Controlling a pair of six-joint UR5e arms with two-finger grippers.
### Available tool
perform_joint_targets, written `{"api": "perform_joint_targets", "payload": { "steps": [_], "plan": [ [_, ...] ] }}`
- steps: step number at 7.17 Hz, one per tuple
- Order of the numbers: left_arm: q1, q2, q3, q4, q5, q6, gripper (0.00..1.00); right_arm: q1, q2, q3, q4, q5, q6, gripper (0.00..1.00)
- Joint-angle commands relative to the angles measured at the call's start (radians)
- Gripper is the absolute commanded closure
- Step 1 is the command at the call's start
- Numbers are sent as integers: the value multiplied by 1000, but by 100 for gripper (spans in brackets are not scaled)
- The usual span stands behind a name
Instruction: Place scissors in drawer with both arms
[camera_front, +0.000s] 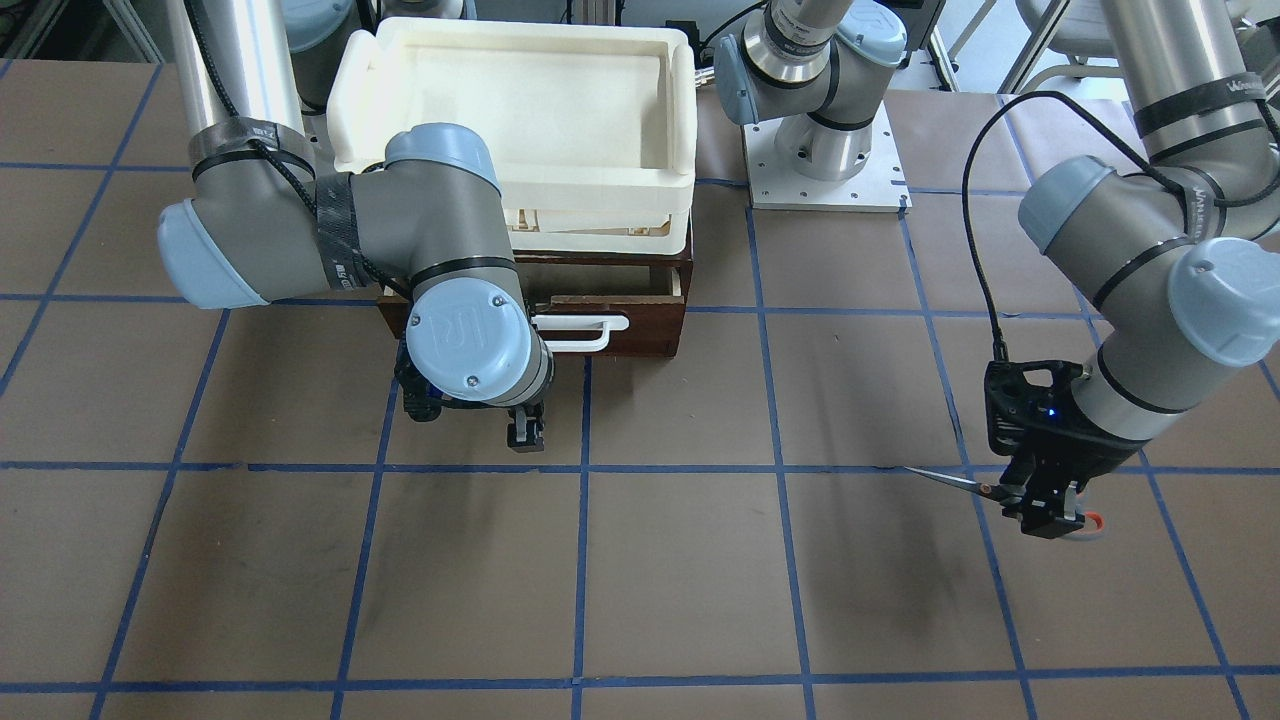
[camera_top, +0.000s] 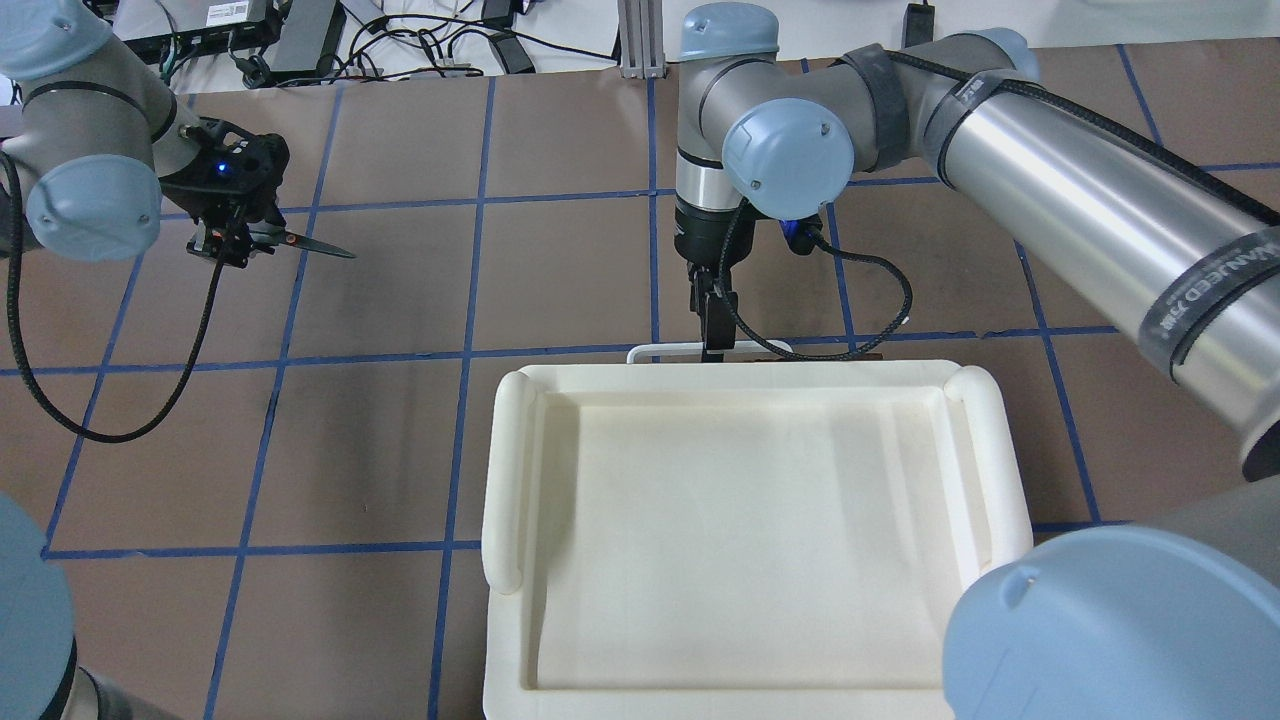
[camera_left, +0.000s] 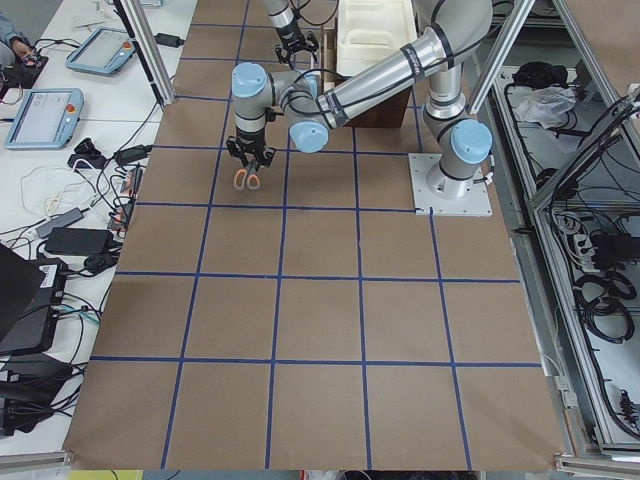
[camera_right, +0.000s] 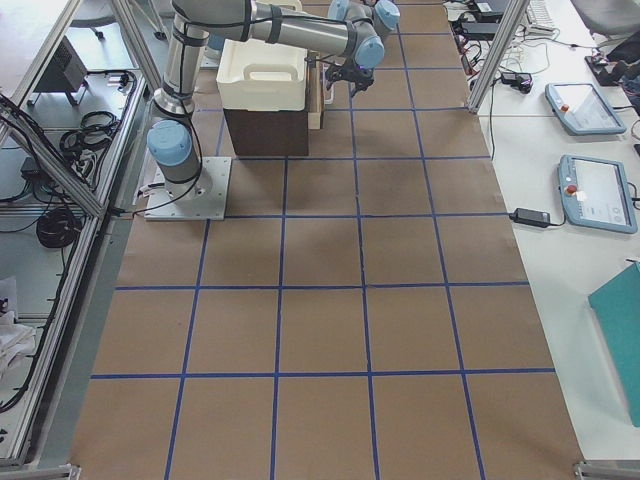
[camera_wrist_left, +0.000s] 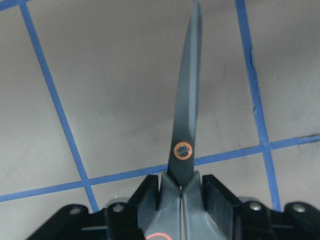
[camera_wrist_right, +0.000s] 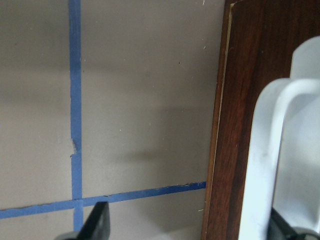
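1. The scissors (camera_front: 955, 482) were clamped at the handle end between the fingers (camera_wrist_left: 145, 195) of the left gripper (camera_front: 1045, 520). The closed blades stuck out level over the table (camera_front: 700, 600), apparently lifted clear of it and well apart from the drawer (camera_front: 640, 335).
2. The drawer sat in a dark-brown case under a cream-white tray (camera_front: 600, 180). A pale strip showed behind its front panel, so it looked barely open, with too little gap for the scissors.
3. The right gripper (camera_front: 525, 432) hung just in front of the drawer's white bar handle (camera_front: 585, 330). In the right wrist view its fingers (camera_wrist_right: 97, 222) stood apart, with the handle between them but nearer one side, and not gripped.
4. The step in hand was likely opening the drawer. The next move called for the right fingers to stay open, one hooked behind the bar, and pull straight out along the drawer's run. The left arm would then carry the scissors across.
5. The tray overhung the drawer, so the scissors would probably have to go in low and near the front. The right arm's wrist and its black cable (camera_top: 880, 300) crowded that approach, and the blade tips led the way.
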Motion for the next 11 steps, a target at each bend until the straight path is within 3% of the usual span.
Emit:
{"api": "perform_joint_targets", "payload": {
  "steps": [1, 4, 11],
  "plan": [
    [-63, 48, -10, -60, 10, -73, 100, -3, 14, -6, -40, -1, -34, 0],
    [-133, 77, -25, -125, 10, -191, 100, -7, 25, -32, -60, -1, -42, 0],
    [-161, 96, -28, -145, 24, -218, 100, -14, 75, -108, -60, -15, -74, 0]
  ]
}}
